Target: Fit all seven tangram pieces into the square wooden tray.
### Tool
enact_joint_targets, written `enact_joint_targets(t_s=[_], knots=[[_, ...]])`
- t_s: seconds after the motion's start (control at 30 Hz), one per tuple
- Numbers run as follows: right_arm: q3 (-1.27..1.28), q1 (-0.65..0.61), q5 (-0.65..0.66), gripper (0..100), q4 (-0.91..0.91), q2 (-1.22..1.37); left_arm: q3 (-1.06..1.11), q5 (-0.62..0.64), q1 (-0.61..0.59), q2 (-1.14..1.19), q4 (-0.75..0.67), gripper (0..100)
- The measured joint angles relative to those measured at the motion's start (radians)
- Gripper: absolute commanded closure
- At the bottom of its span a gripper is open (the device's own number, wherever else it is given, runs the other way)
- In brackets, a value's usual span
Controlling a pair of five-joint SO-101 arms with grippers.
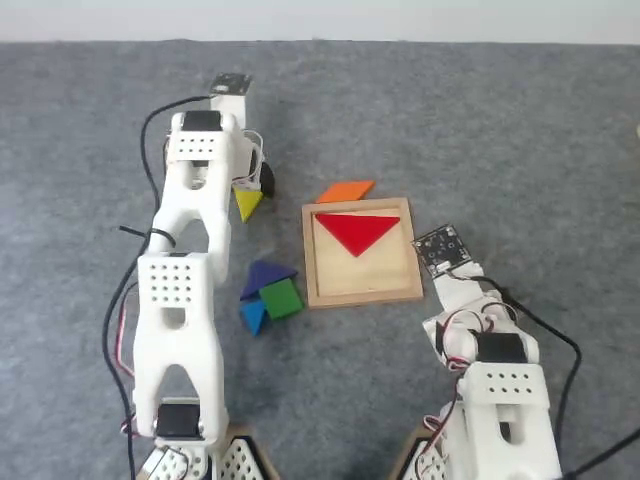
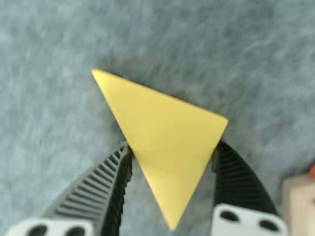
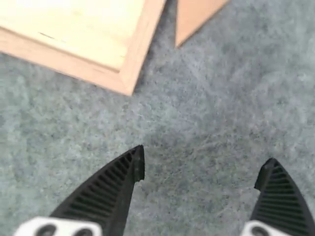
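Observation:
The square wooden tray (image 1: pixel 410 285) lies mid-table with a red triangle (image 1: pixel 357 232) inside it. My left gripper (image 2: pixel 171 147) is part open around a yellow triangle (image 2: pixel 162 132), one finger beside each of two edges; from above this triangle (image 1: pixel 247 202) sits left of the tray. An orange piece (image 1: pixel 345 190) lies just behind the tray. Purple (image 1: pixel 268 274), green (image 1: pixel 283 298) and blue (image 1: pixel 252 316) pieces cluster at the tray's left front. My right gripper (image 3: pixel 205 155) is open over bare carpet, near a tray corner (image 3: pixel 130 73) and a tan pointed piece (image 3: pixel 194 14).
Grey carpet covers the table. The left arm (image 1: pixel 185 290) stretches along the left side. The right arm (image 1: pixel 495 370) stands at the front right, its wrist (image 1: pixel 443 250) beside the tray's right edge. Open carpet lies behind and to the right of the tray.

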Motion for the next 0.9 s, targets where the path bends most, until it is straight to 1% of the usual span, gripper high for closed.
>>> enact_joint_targets(t_s=[0.1,0.23,0.37,0.5,0.53,0.63,0.77,0.83,0.9], knots=[[0.000,-0.008,0.002,63.7,0.000,0.000,-0.080,-0.011,0.025,0.040,0.000,74],[0.000,-0.005,0.002,63.7,0.000,0.000,-0.167,-0.055,0.057,0.077,-0.002,74],[0.015,-0.006,0.002,63.7,-0.028,0.000,-0.270,-0.100,0.066,0.081,0.032,75],[0.018,-0.006,0.002,63.7,-0.035,0.000,-0.410,-0.101,0.044,0.083,0.051,74],[0.018,-0.006,0.002,63.7,-0.035,0.000,-0.430,-0.080,0.043,0.083,0.046,74],[0.018,-0.008,0.002,63.7,-0.035,0.000,-0.439,-0.012,0.051,0.092,-0.041,74],[0.018,-0.006,0.002,63.7,-0.035,0.000,-0.354,0.015,0.060,0.175,-0.241,75],[0.018,-0.008,0.002,63.7,-0.035,0.000,-0.331,0.009,0.078,0.219,-0.282,75],[0.018,-0.008,0.002,63.7,-0.035,0.000,-0.333,-0.005,0.084,0.232,-0.279,76]])
